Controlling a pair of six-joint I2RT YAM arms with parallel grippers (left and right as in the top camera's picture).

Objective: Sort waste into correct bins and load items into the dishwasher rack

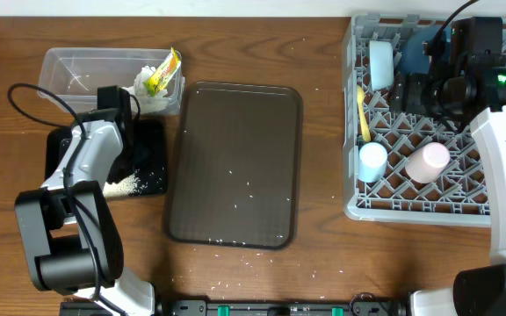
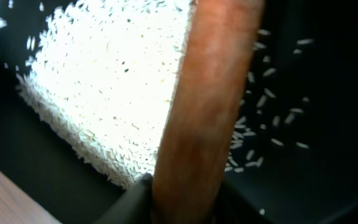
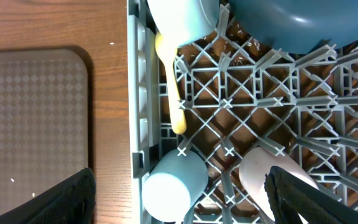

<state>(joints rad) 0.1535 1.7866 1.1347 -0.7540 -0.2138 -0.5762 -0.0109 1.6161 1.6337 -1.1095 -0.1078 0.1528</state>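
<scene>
My left gripper (image 1: 128,145) hangs low over the shallow black tray (image 1: 152,140). In the left wrist view its jaws (image 2: 185,208) are opening around the orange carrot piece (image 2: 204,99), just above a pile of white rice (image 2: 110,87) on the black tray (image 2: 328,186). The clear tub (image 1: 77,70) holds crumpled white tissue (image 1: 145,90) and the yellow-green wrapper (image 1: 162,75). The grey rack (image 1: 411,206) holds the yellow spoon (image 1: 362,114), light-blue bowl (image 1: 381,63), dark-blue bowl (image 1: 415,53), blue cup (image 1: 372,161) and pink cup (image 1: 428,162). My right gripper (image 3: 185,202) is open and empty above the cups.
A large dark brown serving tray (image 1: 235,162) lies between the bins and the rack, with a few rice grains on it. More loose grains (image 1: 235,253) lie on the wooden table by its front edge. The rice pile (image 1: 121,185) sits at the black tray's front.
</scene>
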